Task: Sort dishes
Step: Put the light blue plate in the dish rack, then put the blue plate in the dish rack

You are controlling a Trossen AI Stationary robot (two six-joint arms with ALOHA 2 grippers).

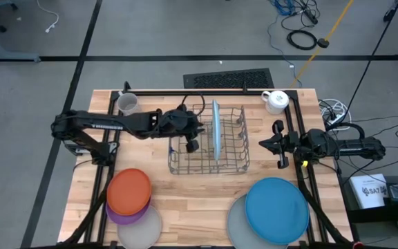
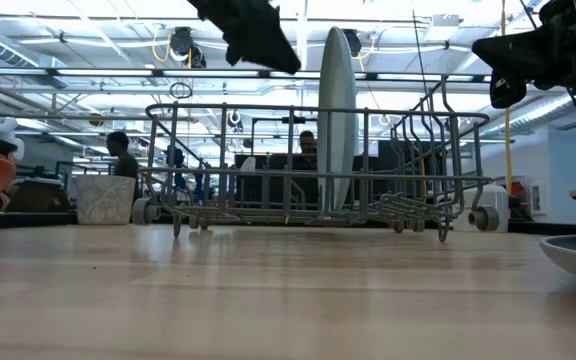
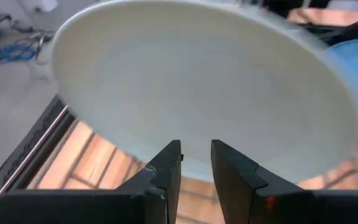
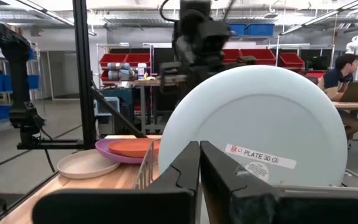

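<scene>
A light blue plate [image 1: 215, 129] stands on edge in the slots of a wire dish rack [image 1: 185, 168] at the table's middle. It also shows in the low view [image 2: 336, 120] and fills the left wrist view [image 3: 210, 87]. My left gripper [image 1: 193, 144] hovers over the rack just left of the plate, fingers a little apart [image 3: 196, 158] and touching nothing. My right gripper [image 1: 267, 144] is shut and empty to the right of the rack [image 4: 199, 165]. An orange plate [image 1: 128, 190] lies on a purple one [image 1: 118, 216] and a whitish one [image 1: 144, 232] at the near left.
A large blue plate [image 1: 277, 209] lies on a whitish-grey one [image 1: 235, 225] at the near right. A grey mug [image 1: 127, 104] stands at the far left and a white mug [image 1: 276, 101] at the far right. People sit in the room beyond the table.
</scene>
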